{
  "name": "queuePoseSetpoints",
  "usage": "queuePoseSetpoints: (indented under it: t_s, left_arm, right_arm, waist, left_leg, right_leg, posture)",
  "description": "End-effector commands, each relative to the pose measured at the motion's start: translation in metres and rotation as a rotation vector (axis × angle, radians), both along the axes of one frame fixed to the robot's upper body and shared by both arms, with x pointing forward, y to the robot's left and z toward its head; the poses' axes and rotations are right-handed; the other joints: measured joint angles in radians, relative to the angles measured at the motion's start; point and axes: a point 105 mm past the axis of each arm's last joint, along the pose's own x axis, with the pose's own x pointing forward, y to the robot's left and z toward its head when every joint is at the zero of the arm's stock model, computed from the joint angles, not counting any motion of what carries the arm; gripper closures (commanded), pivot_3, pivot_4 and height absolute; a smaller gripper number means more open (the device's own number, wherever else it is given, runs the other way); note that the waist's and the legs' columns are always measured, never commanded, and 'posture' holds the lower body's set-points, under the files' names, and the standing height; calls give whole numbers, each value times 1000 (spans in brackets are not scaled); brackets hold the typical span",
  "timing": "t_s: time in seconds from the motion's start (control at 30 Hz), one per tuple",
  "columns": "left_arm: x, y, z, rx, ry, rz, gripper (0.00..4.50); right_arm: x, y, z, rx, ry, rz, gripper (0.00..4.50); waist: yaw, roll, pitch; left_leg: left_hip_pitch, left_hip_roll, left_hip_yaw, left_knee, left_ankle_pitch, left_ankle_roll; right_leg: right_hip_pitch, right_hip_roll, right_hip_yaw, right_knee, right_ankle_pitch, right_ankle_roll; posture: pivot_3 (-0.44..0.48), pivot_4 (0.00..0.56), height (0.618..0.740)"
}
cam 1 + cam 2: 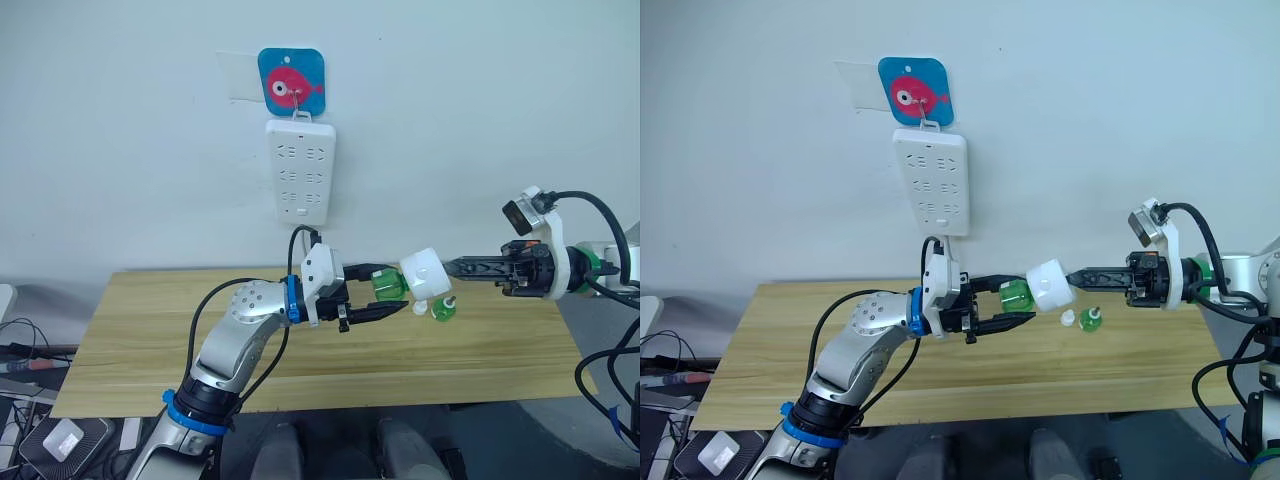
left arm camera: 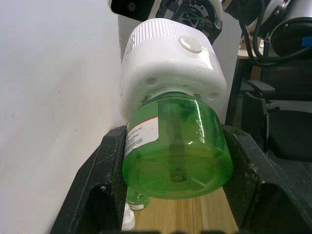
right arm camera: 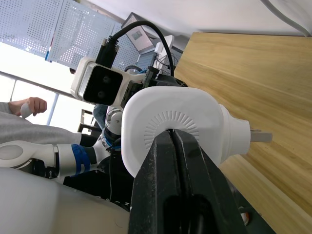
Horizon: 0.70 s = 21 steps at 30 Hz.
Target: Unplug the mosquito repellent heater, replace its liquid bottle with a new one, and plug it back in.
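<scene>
Above the surface (image 1: 180, 330), our left jaws (image 1: 385, 298) clamp the green bottle (image 1: 388, 288); right jaws (image 1: 440, 267) are shut at the face of the mosquito repellent heater (image 1: 424, 272), which hides the bottle's neck inside it.

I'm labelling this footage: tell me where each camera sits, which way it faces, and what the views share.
Left eye: on the head, looking forward and down over the table; both arms show, the left holding the heater and bottle below the power strip.
Right eye: beside it, same scene.
Left wrist: looks along the left gripper, its fingers around the bottle.
Right wrist: looks along the right gripper, closed at the heater's face; the left arm's camera shows beyond.
All four share the heater.
</scene>
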Motion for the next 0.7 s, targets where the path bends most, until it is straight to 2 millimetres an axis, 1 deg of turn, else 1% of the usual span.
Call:
queuePoseSetpoints:
  t_s: [0.03,0.33,0.63,0.7]
  left_arm:
    - [-3,-5,17,-49,-58,-9,2239]
    - [-3,-6,17,-49,-58,-12,2239]
    - [-4,-6,15,-44,-54,-21,2239]
    - [-4,-6,15,-44,-54,-20,2239]
  right_arm:
    - [-9,7,4,31,-6,59,4425]
    - [-8,6,1,19,-2,48,4425]
    - [-8,7,7,30,-16,60,4425]
    - [-7,4,6,24,-10,45,4425]
  waist:
    - [0,0,0]
    - [0,0,0]
    - [0,0,0]
    - [0,0,0]
  left_leg:
    - [0,0,0,0,0,0]
    - [0,0,0,0,0,0]
    - [0,0,0,0,0,0]
    - [0,0,0,0,0,0]
  right_leg:
    - [0,0,0,0,0,0]
    - [0,0,0,0,0,0]
    - [0,0,0,0,0,0]
    - [0,0,0,0,0,0]
  posture:
    - [-76,157,740]
    - [-80,157,740]
    - [-81,155,740]
    - [-80,157,740]
